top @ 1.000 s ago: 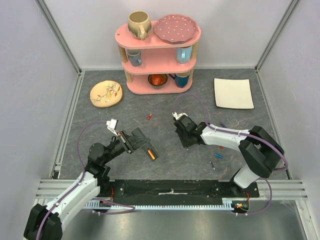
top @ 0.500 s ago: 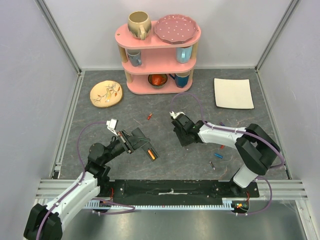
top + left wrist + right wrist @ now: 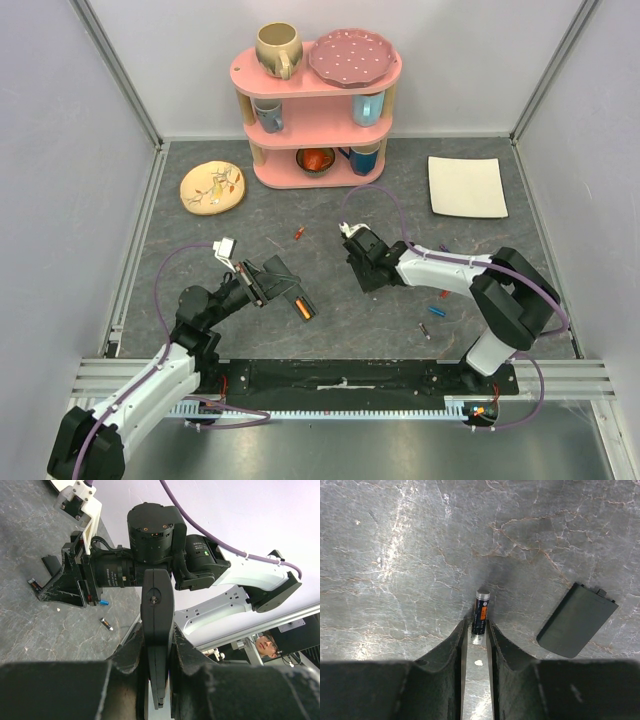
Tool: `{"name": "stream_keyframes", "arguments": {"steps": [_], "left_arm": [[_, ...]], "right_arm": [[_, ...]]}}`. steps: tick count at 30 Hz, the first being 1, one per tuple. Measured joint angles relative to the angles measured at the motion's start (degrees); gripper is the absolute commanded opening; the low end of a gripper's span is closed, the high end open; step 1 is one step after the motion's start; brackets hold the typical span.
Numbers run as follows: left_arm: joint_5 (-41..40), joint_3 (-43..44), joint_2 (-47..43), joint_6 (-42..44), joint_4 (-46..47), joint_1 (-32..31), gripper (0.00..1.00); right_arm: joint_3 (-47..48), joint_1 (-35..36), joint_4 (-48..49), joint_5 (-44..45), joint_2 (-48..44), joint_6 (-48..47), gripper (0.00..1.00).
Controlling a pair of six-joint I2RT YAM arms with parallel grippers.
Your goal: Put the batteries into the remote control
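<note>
The remote control (image 3: 156, 605), a slim black bar, sticks out roughly level from between the fingers of my left gripper (image 3: 157, 641), which is shut on one end of it. From above, the remote (image 3: 297, 300) sticks out of the left gripper (image 3: 272, 281) with an orange battery (image 3: 302, 311) lying in its slot. My right gripper (image 3: 480, 628) points down at the table and is slightly open around the lower end of a dark blue battery (image 3: 481, 616) with an orange label. In the top view the right gripper (image 3: 365, 272) is at mid-table, right of the remote.
A black battery cover (image 3: 575, 621) lies just right of the right fingers. Loose batteries lie around: a red one (image 3: 298, 233), a blue one (image 3: 437, 310), a grey one (image 3: 424, 330). A pink shelf (image 3: 315, 100), a yellow plate (image 3: 212, 187) and a white square plate (image 3: 466, 186) stand at the back.
The right gripper has shifted slightly left and toward the back, then held still. The left arm and the remote have not moved.
</note>
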Motion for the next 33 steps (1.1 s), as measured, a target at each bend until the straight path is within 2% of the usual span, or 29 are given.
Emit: {"name": "stream_keyframes", "arguments": {"steps": [4,9,17,22,26,33], "left_arm": [[0.0,0.0,0.2,0.0,0.0,0.0,0.02],[0.0,0.0,0.3,0.0,0.0,0.0,0.02],[0.0,0.0,3.2,0.0,1.7,0.0,0.02],[-0.1,0.0,9.1,0.0,6.4,0.0,0.02],[-0.5,0.0,13.3,-0.1,10.4,0.0,0.02],[-1.0,-0.1,21.6,-1.7,18.7,0.0,0.02]], "right_arm": [[-0.6,0.0,0.8,-0.4,-0.3,0.2,0.18],[-1.1,0.0,1.5,-0.3,-0.7,0.1,0.00],[-3.7,0.1,1.0,-0.5,-4.3,1.1,0.00],[-3.4,0.1,-3.8,-2.5,-18.6,1.6,0.00],[4.4,1.0,-8.5,-4.5,-26.0,1.4,0.00],[12.4,12.5,-14.4,-3.6,-27.7,1.3,0.00]]}}
